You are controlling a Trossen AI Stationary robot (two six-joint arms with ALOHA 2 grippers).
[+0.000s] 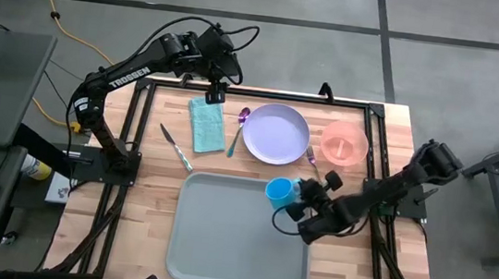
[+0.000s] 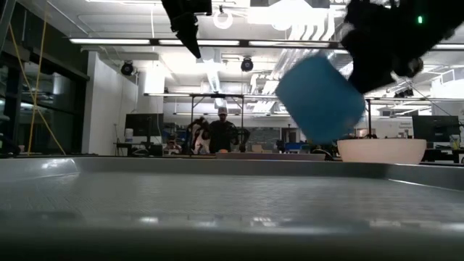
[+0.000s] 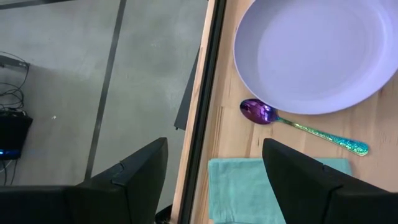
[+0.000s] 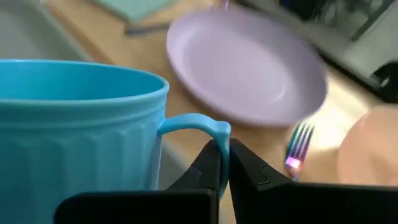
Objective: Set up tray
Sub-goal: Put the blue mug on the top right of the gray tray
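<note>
The pale grey-green tray (image 1: 238, 233) lies flat at the table's near middle. My right gripper (image 1: 300, 196) hovers over the tray's far right corner, shut on a blue cup (image 1: 280, 192), which also shows in the low view (image 2: 320, 98) and the right wrist view (image 4: 74, 124). My left gripper (image 1: 216, 94) is open above the far end of the teal napkin (image 1: 206, 123), touching nothing. The lavender plate (image 1: 275, 133) lies beyond the tray. An iridescent spoon (image 1: 238, 129) lies between napkin and plate. My right gripper pinches the blue cup's handle (image 4: 214, 132) between its two fingers, at the handle's outer curve. The fingers come slanting down from the table's right. The cup is lifted clear above the tray, tilted in the low view.
A pink bowl (image 1: 344, 144) stands at the far right. A fork (image 1: 313, 161) lies between plate and bowl. A knife (image 1: 176, 147) lies beyond the tray's far left corner. People stand in the room behind (image 2: 221, 134).
</note>
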